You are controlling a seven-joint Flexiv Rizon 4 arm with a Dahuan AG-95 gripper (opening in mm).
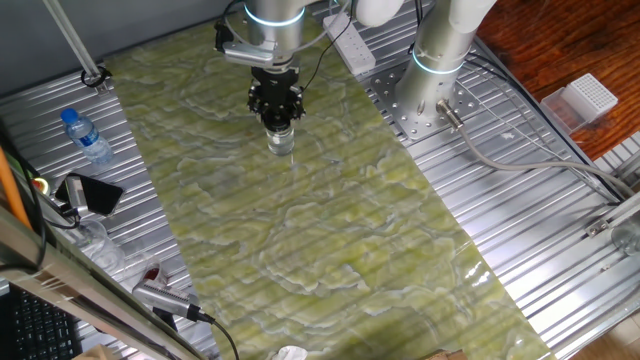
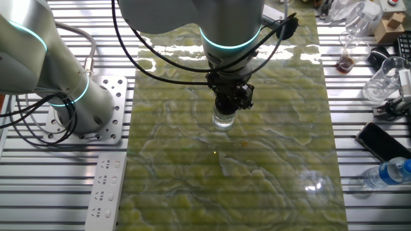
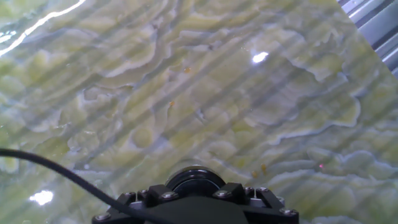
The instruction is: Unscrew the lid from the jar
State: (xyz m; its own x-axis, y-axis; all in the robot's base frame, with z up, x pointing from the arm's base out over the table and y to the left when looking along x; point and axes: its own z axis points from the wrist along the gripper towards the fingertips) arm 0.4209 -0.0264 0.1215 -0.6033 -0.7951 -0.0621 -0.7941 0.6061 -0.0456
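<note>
The small clear glass jar [image 1: 281, 141] is held upright above the green marbled mat [image 1: 300, 230], toward its far end. It also shows in the other fixed view [image 2: 223, 120]. My gripper [image 1: 276, 112] points straight down and holds it, with its fingers on either side of the black lid. The fingers mostly hide the lid in both fixed views. In the hand view the lid's dark round rim [image 3: 194, 179] sits between the two finger blocks. The gripper [image 2: 231, 99] looks shut on the lid.
A blue-capped water bottle [image 1: 88, 137] and a black phone [image 1: 95, 193] lie on the metal table left of the mat. A power strip [image 1: 350, 40] and the arm's base [image 1: 440, 70] are at the back. Glassware [image 2: 385, 80] stands beside the mat.
</note>
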